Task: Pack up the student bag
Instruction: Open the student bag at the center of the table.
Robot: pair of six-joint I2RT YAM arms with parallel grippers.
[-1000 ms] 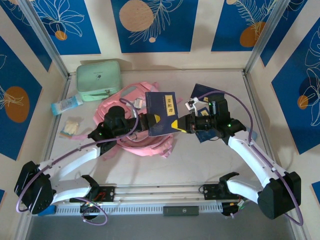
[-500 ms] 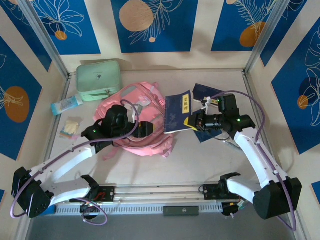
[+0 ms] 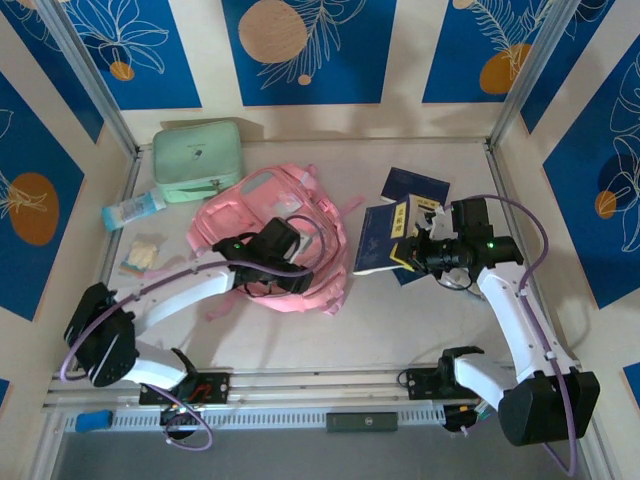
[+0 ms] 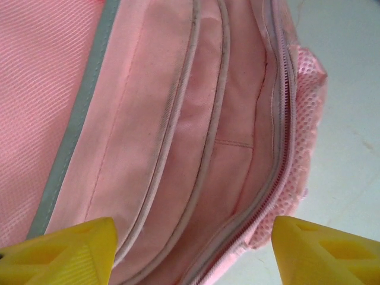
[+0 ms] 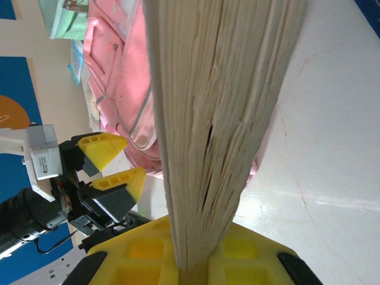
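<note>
White tabletop [image 3: 400,320] carried a soft pink fabric backpack [image 3: 250,215] centrally; I logged left gripper [image 4: 190,246] spread over it, right gripper [image 3: 415,250] clamping a blue-covered book [image 3: 378,240].

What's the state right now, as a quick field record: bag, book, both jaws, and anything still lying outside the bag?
student bag: lying left of centre, one zipped compartment gaping open
left jaws: open, poised just over that opening
right jaws: shut on blue book, held beside the bag's right edge, page edges toward the wrist camera
book status: not yet in the bag
still outside: second blue book, mint case, blue-white packet
</note>
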